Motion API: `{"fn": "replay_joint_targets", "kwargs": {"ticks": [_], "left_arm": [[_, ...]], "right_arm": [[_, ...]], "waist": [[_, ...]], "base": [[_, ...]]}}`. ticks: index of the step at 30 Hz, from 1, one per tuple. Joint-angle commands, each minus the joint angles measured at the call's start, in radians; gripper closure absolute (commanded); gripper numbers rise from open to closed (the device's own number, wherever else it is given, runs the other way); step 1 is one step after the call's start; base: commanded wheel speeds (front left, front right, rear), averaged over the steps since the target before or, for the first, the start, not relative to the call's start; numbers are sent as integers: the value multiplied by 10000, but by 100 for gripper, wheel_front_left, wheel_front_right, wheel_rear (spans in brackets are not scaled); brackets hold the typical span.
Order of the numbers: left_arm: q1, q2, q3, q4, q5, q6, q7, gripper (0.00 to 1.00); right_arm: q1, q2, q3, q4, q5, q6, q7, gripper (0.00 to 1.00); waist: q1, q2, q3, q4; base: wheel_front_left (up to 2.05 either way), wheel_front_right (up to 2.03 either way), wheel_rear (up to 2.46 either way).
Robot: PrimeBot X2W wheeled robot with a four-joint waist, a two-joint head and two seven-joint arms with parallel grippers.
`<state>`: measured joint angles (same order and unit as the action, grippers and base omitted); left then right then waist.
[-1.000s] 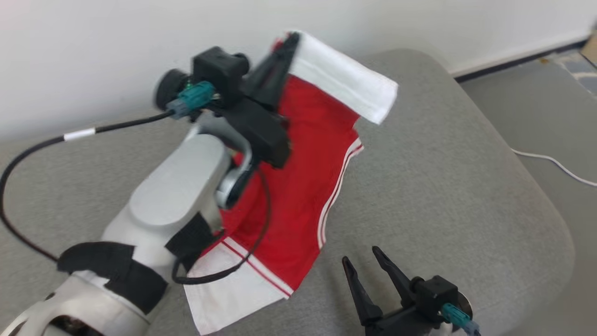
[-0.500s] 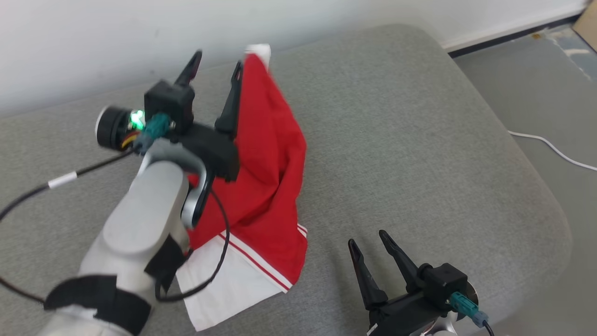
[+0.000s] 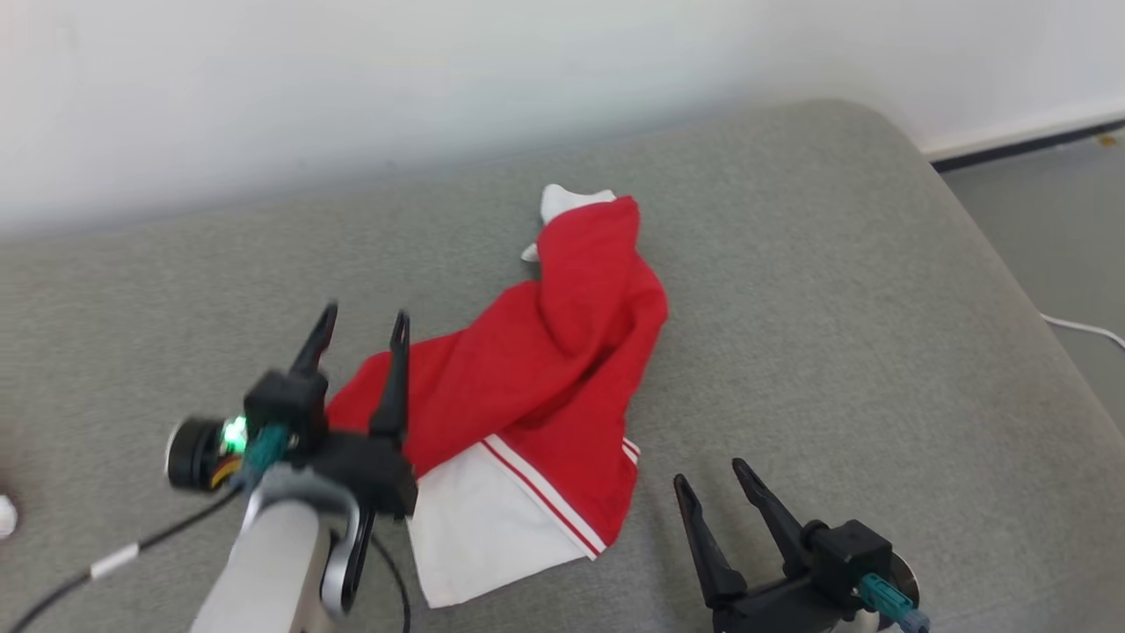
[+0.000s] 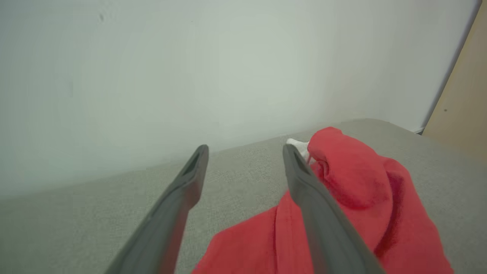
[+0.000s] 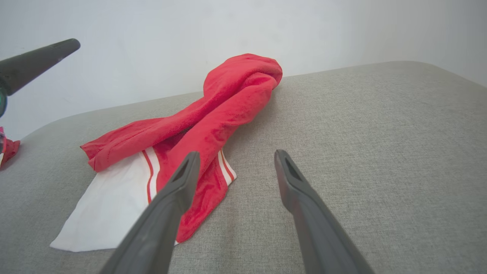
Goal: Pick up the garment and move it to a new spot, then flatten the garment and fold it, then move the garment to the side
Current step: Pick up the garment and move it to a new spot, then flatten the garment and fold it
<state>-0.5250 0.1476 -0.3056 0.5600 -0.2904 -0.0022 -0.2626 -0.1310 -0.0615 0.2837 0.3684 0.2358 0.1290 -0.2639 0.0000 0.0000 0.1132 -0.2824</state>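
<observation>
The garment [image 3: 545,387] is red with white panels and red-white stripes. It lies crumpled in a loose heap on the grey cushion [image 3: 835,308], also seen as a red garment [image 5: 213,114] and a red garment [image 4: 342,198] in the two wrist views. My left gripper [image 3: 363,324] is open just left of the heap, empty, its right finger close beside the red cloth. My right gripper [image 3: 714,472] is open and empty near the cushion's front edge, right of the white hem. In the wrist views both the left gripper [image 4: 245,150] and the right gripper [image 5: 234,156] hold nothing.
A white wall [image 3: 439,79] runs behind the cushion. Grey floor [image 3: 1037,229] with a white cable [image 3: 1085,328] lies to the right past the cushion's rounded edge. A black cable [image 3: 79,571] trails from my left arm.
My left gripper opened and let go of the garment, which dropped from hanging into a heap. The left arm pulled back toward the lower left. The head camera also shifted.
</observation>
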Motion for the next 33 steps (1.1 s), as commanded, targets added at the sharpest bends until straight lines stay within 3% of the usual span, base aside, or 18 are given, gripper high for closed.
{"fn": "replay_joint_targets", "kwargs": {"ticks": [1, 20, 33], "left_arm": [[265, -38, 100, -92, 65, -41, -33, 0], [4767, -708, 2469, -2547, 1427, -286, -34, 0], [6468, -969, 2814, -3254, 1499, -451, -34, 0]], "right_arm": [[141, -19, 0, 1, -69, 34, -7, 0], [765, -22, -184, 212, -206, 34, -7, 0], [882, -92, -638, 429, -228, 34, -7, 0]], "waist": [[0, 0, -325, 332], [0, 0, -1121, 1335], [0, 0, -1092, 1987]], "base": [[0, 0, 0], [0, 0, 0], [0, 0, 0]]}}
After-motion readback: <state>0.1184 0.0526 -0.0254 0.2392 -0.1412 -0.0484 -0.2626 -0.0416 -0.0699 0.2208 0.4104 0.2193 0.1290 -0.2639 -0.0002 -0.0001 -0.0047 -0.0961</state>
